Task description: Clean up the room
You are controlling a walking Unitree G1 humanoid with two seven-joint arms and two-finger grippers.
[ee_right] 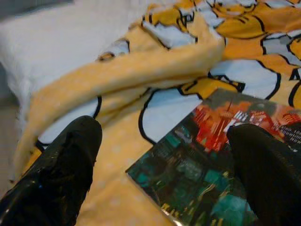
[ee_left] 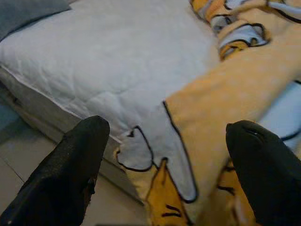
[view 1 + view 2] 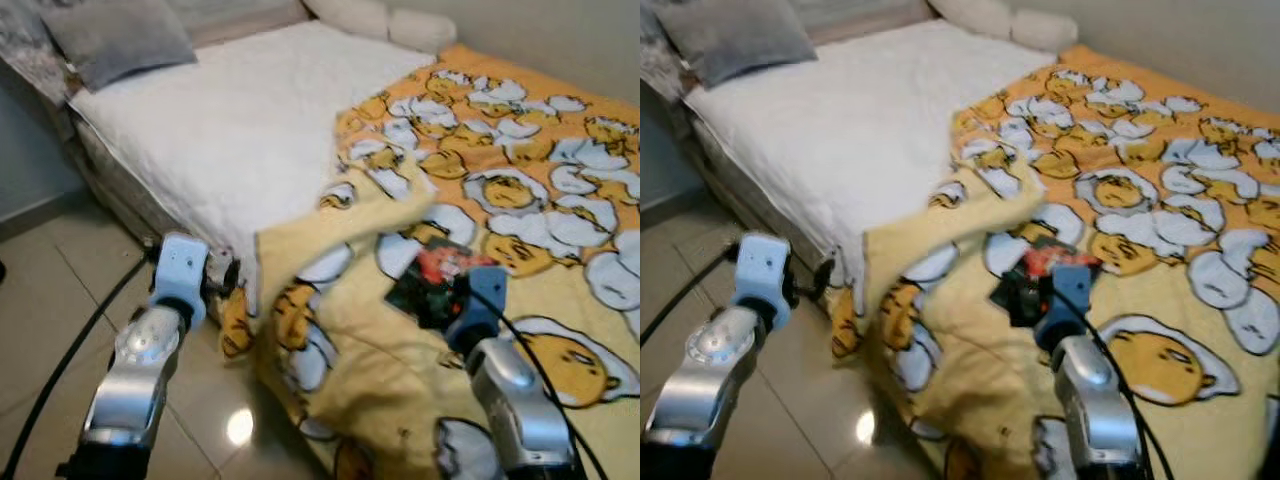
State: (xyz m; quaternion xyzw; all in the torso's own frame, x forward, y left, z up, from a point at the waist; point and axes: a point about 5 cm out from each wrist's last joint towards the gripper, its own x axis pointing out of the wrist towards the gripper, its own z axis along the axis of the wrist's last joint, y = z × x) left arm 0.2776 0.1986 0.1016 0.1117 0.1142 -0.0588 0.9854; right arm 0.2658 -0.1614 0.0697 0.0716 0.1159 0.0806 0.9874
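Two open end effectors [image 2: 164, 160] [image 1: 164, 155] over blanket [image 3: 400, 330]

The bed [image 3: 200, 130] carries a yellow blanket [image 3: 520, 200] and grey pillow [image 3: 115, 40].

A big bed [image 3: 230, 130] with a white cover stands by a plain wall [image 3: 560, 40], with a grey pillow [image 3: 120, 40] at one end and two white pillows [image 3: 385, 20] at the far side, and the shiny tiled floor [image 3: 60, 310] lies beside it.
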